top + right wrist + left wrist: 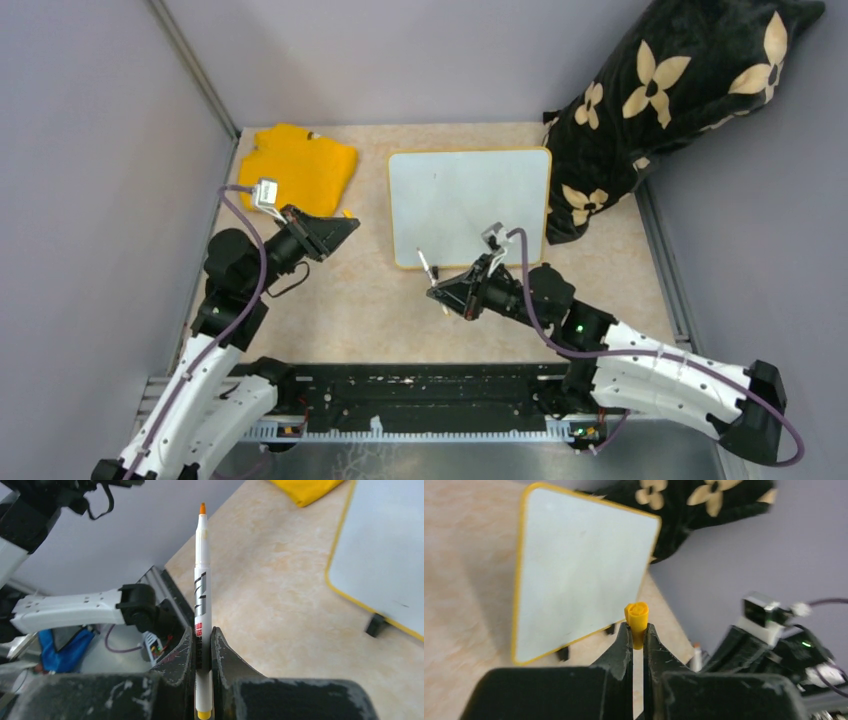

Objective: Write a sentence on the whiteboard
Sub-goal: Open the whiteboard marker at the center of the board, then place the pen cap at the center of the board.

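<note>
The whiteboard [470, 205] lies flat at the middle back of the table, with a yellow rim and a blank face; no sentence shows on it. It also shows in the left wrist view [579, 575] and the right wrist view [390, 555]. My right gripper [442, 292] hovers just in front of the board's near left corner. It is shut on a white marker [201, 585] whose uncapped orange tip points up and toward the board. My left gripper [348, 225] is left of the board, shut on the marker's yellow cap [637, 617].
A yellow cloth [300, 165] lies at the back left, just behind my left gripper. A black cushion with cream flowers [670, 100] leans at the back right against the board's right edge. Grey walls close in on the left, back and right.
</note>
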Controlling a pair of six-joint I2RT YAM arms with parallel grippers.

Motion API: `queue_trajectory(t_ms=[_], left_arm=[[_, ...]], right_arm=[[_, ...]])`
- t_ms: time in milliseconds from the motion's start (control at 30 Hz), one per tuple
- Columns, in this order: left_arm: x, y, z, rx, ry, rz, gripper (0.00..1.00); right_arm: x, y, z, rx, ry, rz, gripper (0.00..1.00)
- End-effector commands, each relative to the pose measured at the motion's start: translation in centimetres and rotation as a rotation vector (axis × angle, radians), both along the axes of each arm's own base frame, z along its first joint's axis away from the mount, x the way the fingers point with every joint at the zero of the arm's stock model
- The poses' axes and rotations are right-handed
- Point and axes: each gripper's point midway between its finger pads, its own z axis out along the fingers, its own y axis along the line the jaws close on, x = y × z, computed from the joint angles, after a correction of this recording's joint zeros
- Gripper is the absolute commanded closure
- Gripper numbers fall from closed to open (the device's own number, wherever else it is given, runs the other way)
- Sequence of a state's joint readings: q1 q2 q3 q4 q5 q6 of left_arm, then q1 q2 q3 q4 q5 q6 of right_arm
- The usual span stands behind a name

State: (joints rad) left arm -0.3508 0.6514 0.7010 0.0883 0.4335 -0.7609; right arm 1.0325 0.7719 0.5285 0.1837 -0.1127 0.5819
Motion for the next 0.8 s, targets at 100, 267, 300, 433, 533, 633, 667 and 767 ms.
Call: queue_trajectory(t_ms=[100,267,300,433,533,633,667,767], left_arm=[[3.0,5.1,-16.3,0.39,0.524,0.31,1.0],[2.9,4.8,-22.7,0.514,0.772,0.268,1.0],[3.0,4.7,-23.4,0.524,0.801,0.264,1.0],[3.9,4.7,-25.3,0.567,0.872,0.279,1.0],[4.6,5.0,-26.2,0.606,0.91,0.297,1.0],[5.2,5.7,-27.4,0.662,0.965,0.339,1.0],[5.2,6.0,-28.0,0.684,0.99,0.353,1.0],[5.0,5.9,-29.6,0.715,1.038,0.332,1.0]], right_arm=[[3.3,-4.9,-2.4,-0.151,-0.018,-0.288,1.0],[3.6,-5.6,-3.2,-0.192,-0.008,-0.322,1.0],[3.6,-5.7,-3.1,-0.191,-0.009,-0.324,1.0],[3.6,-6.0,-3.0,-0.181,-0.009,-0.335,1.0],[3.6,-6.3,-3.0,-0.177,-0.007,-0.346,1.0],[3.6,-6.3,-3.0,-0.174,-0.001,-0.348,1.0],[3.6,-6.3,-3.0,-0.175,0.0,-0.35,1.0],[3.7,-6.4,-3.5,-0.182,0.01,-0.359,1.0]])
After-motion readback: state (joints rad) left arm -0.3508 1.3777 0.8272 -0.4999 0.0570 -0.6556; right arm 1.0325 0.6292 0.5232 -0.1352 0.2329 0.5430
